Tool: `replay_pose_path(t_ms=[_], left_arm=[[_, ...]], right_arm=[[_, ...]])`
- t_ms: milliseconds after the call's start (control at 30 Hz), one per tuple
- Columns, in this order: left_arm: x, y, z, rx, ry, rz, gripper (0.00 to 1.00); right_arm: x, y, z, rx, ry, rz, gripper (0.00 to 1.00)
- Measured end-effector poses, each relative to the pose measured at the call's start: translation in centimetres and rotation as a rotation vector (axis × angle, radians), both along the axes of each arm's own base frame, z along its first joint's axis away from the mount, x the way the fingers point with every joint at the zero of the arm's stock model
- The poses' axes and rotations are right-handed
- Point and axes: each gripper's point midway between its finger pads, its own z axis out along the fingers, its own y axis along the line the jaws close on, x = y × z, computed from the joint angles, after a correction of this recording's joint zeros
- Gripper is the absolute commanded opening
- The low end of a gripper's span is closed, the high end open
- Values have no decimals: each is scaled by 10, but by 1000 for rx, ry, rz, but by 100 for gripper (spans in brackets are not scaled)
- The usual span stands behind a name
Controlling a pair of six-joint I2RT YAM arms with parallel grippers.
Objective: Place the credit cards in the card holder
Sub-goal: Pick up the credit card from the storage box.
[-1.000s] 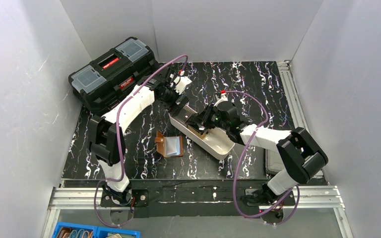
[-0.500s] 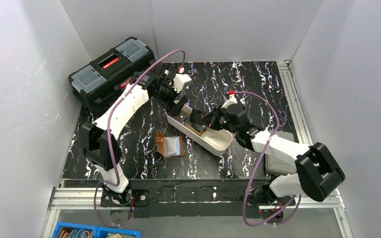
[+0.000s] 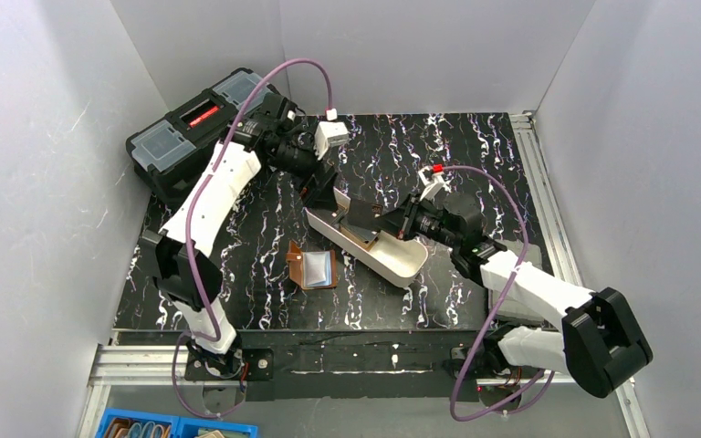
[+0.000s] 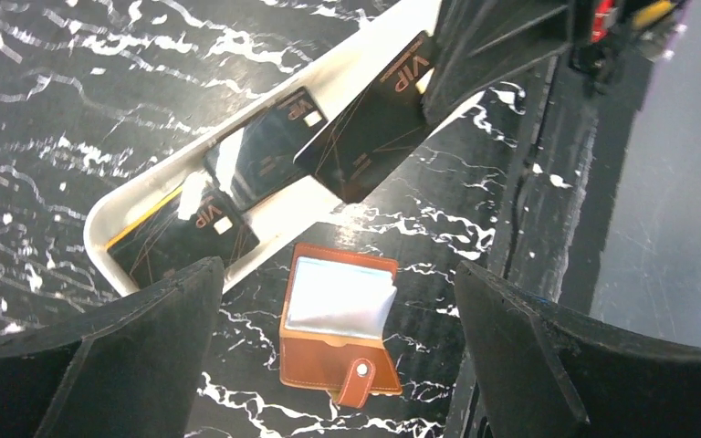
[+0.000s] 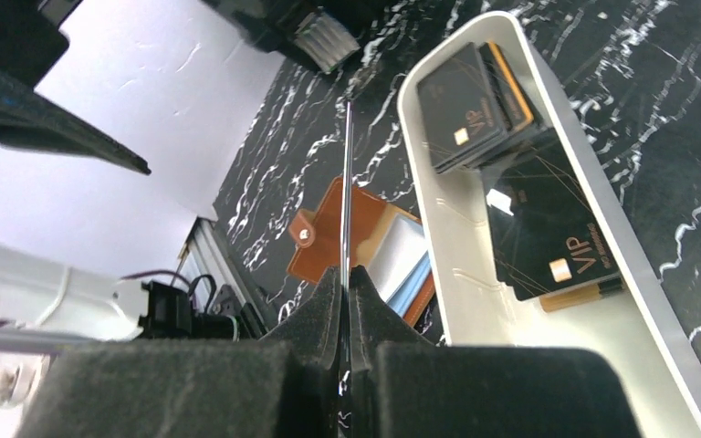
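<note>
My right gripper [image 3: 400, 222] is shut on one dark credit card [image 3: 366, 217], raised above the white tray [image 3: 400, 266]. The right wrist view shows this card [image 5: 346, 173] edge-on between the pads. More black credit cards [image 4: 260, 160] marked VIP lie in the tray, some stacked at its far end [image 5: 470, 91]. The brown card holder [image 3: 313, 267] lies open on the table just left of the tray, pale lining up and snap tab [image 4: 358, 380] out. High over the tray's far end my left gripper [image 3: 322, 187] hangs open and empty, with the card holder [image 4: 338, 328] showing between its fingers.
A big black toolbox [image 3: 205, 128] stands at the far left corner, close behind the left arm. White walls enclose the black marbled table on three sides. A blue bin [image 3: 173, 427] sits below the table's near edge.
My right gripper has shut on a card and drawn back to the right, lifting it out of the tray. The left arm has risen.
</note>
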Motion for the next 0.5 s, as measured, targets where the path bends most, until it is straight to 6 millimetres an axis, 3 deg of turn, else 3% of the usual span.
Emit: replay_pose_path(t_ms=[67,200,500], left_arm=[[-1,-3,10,-17,-7,-48,98],[0,-15,22,-64,15,-134,86],[-19,-14,-1,-61,102,-230,64]], right_arm=[[-5,0,6,9,-27,41,1],[-17,2,16,15,-81,127,1],[-28,3,29,12,-141,239,1]])
